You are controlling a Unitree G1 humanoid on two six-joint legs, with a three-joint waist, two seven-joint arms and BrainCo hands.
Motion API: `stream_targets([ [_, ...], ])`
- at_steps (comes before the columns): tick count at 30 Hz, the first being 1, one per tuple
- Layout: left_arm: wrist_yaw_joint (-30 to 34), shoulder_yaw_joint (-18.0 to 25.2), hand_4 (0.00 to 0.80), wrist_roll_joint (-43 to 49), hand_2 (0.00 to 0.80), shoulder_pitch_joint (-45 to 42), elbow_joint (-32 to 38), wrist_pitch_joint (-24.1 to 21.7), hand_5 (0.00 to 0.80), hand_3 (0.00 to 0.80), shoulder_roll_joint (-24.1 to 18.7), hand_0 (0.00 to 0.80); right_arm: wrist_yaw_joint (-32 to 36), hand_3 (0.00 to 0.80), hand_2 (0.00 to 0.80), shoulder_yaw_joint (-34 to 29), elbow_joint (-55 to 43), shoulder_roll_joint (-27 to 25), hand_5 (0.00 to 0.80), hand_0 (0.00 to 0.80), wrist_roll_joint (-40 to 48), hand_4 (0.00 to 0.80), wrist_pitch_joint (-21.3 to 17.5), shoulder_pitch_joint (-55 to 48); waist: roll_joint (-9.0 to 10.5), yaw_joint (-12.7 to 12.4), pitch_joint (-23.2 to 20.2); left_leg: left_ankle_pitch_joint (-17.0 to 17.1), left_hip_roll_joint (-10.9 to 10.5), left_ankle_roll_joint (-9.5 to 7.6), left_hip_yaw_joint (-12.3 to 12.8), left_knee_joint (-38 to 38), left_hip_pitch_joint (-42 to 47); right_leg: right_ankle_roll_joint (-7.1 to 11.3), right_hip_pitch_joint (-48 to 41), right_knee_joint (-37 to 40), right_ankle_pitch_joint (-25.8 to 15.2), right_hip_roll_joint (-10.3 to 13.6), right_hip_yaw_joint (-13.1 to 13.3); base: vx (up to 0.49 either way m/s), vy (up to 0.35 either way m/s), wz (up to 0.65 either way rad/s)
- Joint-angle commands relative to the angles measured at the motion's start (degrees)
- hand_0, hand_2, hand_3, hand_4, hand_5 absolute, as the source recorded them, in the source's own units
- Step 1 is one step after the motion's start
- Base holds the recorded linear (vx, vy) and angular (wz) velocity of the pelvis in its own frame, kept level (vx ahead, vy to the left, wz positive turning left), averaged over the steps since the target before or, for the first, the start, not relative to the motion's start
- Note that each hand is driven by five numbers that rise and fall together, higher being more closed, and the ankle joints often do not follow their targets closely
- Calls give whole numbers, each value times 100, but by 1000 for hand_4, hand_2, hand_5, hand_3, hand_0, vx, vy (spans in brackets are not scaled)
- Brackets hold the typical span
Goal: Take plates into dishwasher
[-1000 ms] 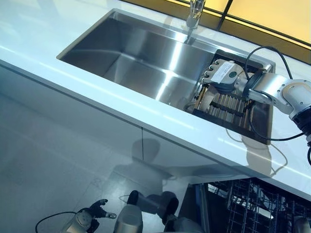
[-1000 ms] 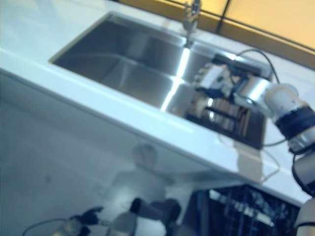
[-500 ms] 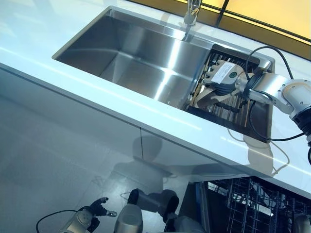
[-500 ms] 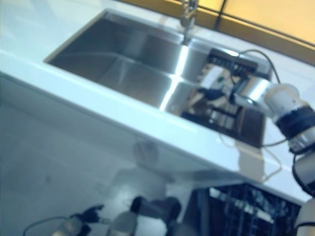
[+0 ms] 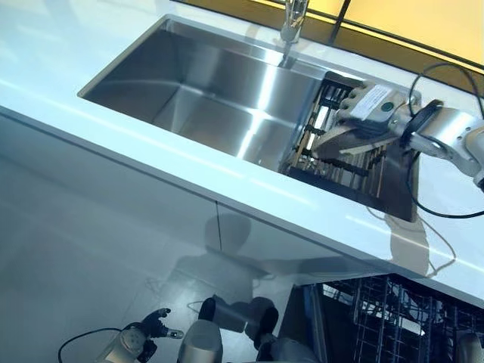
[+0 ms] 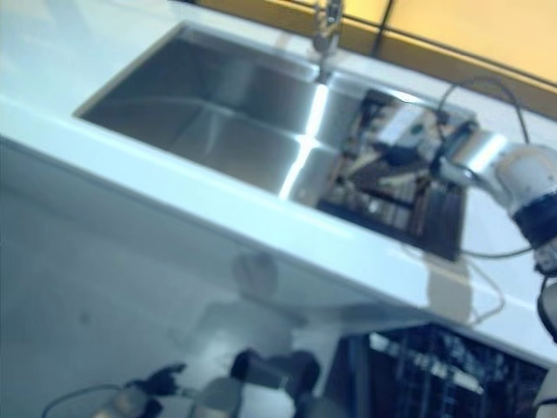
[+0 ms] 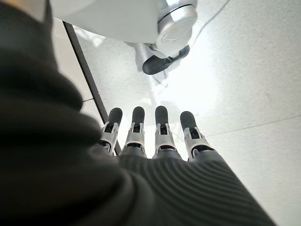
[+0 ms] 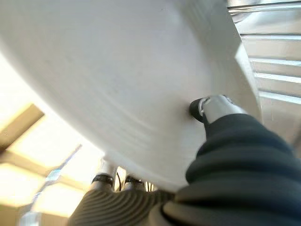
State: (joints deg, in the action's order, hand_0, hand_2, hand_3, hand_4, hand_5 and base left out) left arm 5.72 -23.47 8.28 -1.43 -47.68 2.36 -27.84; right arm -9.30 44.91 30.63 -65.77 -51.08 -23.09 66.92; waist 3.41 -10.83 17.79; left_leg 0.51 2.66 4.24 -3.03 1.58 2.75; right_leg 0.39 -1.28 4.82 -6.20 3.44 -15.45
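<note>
The fingers (image 5: 342, 115) of the right hand (image 5: 361, 113) are curled round a white plate (image 5: 344, 138), holding it just above the dark rack (image 5: 333, 171) in the sink (image 5: 197, 91). The open dishwasher (image 5: 393, 318) lies below the tabletop (image 5: 249, 189), on the near side of the rack.

In the right wrist view the plate (image 8: 117, 84) lies flat across the thumb (image 8: 214, 110).

In the left wrist view the left hand (image 7: 155, 155) hangs near the floor, far from the rack, its fingers straight and holding nothing.

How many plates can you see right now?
1: a white round plate pinched in the right hand above the dark slatted drying rack in the steel sink. Others may be hidden beneath.
</note>
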Motion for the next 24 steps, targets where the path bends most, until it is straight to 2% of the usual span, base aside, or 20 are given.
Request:
stream_targets([
  [1, -36, -210, 0, 212, 0, -238, -28, -119, 0, 0, 8, 0, -487, 800, 800, -445, 109, -475, 800, 800, 881, 800, 797, -35, 195, 153, -498, 100, -128, -245, 349, 47, -298, 410, -139, -485, 508, 102, 106, 8, 119, -13],
  [9, -100, -239, 0, 127, 0, -226, -357, -217, 0, 0, 152, 0, -846, 800, 800, -1521, 131, -588, 800, 800, 2321, 800, 1396, -639, 146, 373, -684, -14, -232, -369, 515, 188, -68, 541, -184, -445, 436, 197, 317, 6, 135, -15],
  [17, -116, -231, 0, 132, 0, -184, -627, -206, 0, 0, 227, 0, -638, 800, 800, -2653, 304, -241, 800, 800, 4884, 800, 2280, -1128, 139, 477, -795, -145, -283, -461, 653, 192, 87, 647, -206, -449, 354, 294, 444, 3, 88, -10],
  [19, -107, -215, 0, 105, 0, -110, -761, -200, 0, 0, 256, 0, -554, 800, 800, -3023, 454, -5, 800, 800, 5993, 800, 2442, -1204, 137, 508, -807, -162, -281, -480, 707, 199, 125, 663, -221, -431, 315, 309, 475, -14, 67, -11],
  [21, -108, -224, 0, 104, 0, -39, -851, -178, 0, 0, 289, 0, -467, 800, 800, -3236, 549, 175, 800, 800, 6511, 800, 2660, -1237, 150, 518, -808, -186, -285, -492, 738, 187, 148, 677, -215, -444, 295, 322, 500, -7, 42, -19],
  [24, -140, -230, 0, 92, 0, 41, -985, -145, 0, 0, 353, 0, -280, 800, 800, -3523, 810, 468, 800, 800, 7585, 800, 3229, -1313, 163, 537, -830, -211, -277, -504, 793, 201, 192, 690, -216, -450, 270, 331, 525, -2, 14, -8],
])
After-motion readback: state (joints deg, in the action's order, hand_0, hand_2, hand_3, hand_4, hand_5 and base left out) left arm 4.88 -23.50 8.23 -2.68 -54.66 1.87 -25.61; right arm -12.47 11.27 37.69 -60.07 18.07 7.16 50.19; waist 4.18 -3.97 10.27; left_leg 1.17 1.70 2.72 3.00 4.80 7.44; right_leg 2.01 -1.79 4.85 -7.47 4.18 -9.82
